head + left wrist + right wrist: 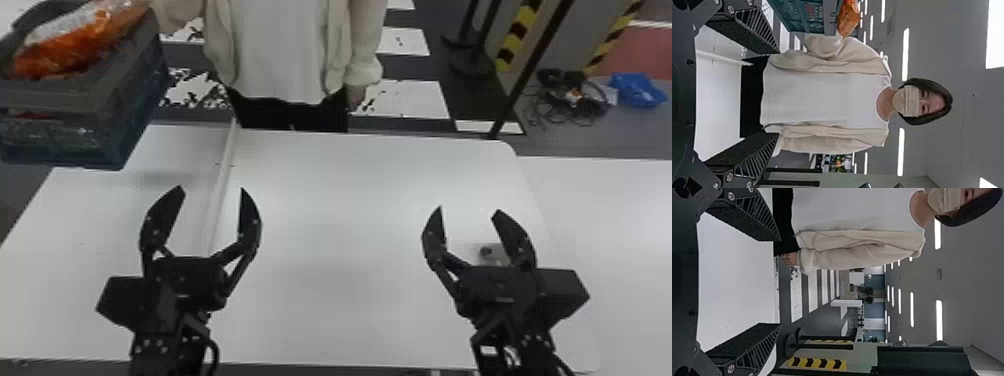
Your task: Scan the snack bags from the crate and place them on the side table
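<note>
2 spread: L gripper [212, 188], R gripper [469, 209]; 1 crate [60, 97].

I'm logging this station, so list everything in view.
Table: one, white, centre
Second surface: one, white, right
Strip: one, white, table's left
Crate: one, grey-teal, far left
Snack bag: at least one, orange, in crate
Small object: one, grey, table's right
Cables: several, black, far-right floor
Crumpled item: one, blue, beside cables
Posts: several, black, beyond table
Person: one, cream jacket, beyond table
Lights: several, white, ceiling
Arms: two, black, bottom edge
Left hand, right hand: two, black, open, over table
</note>
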`<move>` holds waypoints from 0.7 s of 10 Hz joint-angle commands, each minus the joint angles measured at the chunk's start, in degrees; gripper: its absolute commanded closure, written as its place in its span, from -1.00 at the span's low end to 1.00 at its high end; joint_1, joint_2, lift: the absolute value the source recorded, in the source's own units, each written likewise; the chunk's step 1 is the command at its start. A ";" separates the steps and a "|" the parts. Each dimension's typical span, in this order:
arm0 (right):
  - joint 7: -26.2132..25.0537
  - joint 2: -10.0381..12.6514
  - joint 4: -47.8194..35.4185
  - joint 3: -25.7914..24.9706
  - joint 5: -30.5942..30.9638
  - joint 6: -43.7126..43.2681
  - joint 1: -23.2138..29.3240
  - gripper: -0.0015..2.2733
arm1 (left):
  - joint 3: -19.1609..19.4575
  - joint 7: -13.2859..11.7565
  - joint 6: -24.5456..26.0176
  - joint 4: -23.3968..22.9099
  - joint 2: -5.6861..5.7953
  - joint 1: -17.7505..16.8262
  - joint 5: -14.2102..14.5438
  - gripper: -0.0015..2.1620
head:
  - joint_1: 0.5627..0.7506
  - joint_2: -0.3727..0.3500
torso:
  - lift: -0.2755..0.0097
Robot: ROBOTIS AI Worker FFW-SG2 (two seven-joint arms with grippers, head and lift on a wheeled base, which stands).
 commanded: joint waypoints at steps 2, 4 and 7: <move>0.01 0.00 0.00 0.09 0.00 0.00 0.00 -0.90 | -0.08 0.01 0.01 0.00 0.00 0.07 -0.18 -0.87 | 0.41 -0.14 | 0.58; 0.01 0.00 0.00 0.09 0.00 0.00 0.00 -0.90 | -0.08 0.01 -0.16 0.00 0.00 0.07 -0.35 -0.87 | 0.41 -0.14 | 0.58; 0.01 0.00 0.00 0.09 0.00 0.00 -0.09 -0.90 | -0.08 0.01 -0.16 0.00 0.00 0.07 -0.35 -0.87 | 0.41 -0.14 | 0.58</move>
